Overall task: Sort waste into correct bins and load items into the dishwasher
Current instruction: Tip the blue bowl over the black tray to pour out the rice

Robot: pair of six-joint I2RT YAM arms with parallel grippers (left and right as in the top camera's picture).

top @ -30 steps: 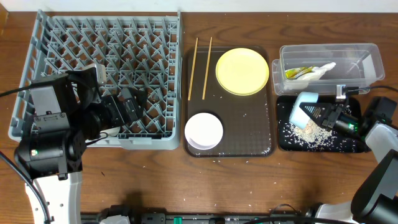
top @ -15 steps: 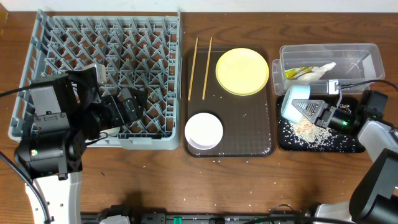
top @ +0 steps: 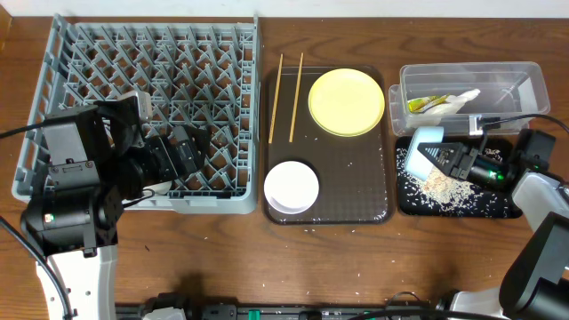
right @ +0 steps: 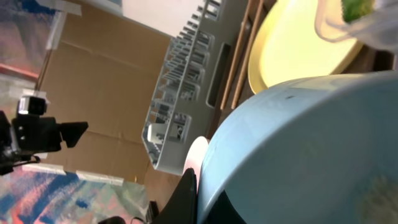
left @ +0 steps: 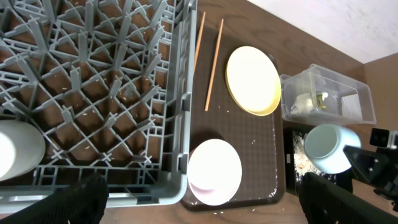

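Where the right pincer meets the light blue bowl, contact is obscured.

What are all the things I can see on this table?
dish rack: one, grey, left
cup: one, white, inside rack by its front wall
brown tray: one, dark brown, centre
chopsticks: two, wooden, brown tray's left side
plate: one, yellow, brown tray's far right
white bowl: one, brown tray's near left
clear tub: one, far right
napkin: one, white, in tub
wrapper: one, yellow-green, in tub
black tray: one, before tub
rice: many grains, white, mostly in black tray
blue bowl: one, tipped over black tray
left gripper: black, open, over rack
right gripper: black, shut on blue bowl
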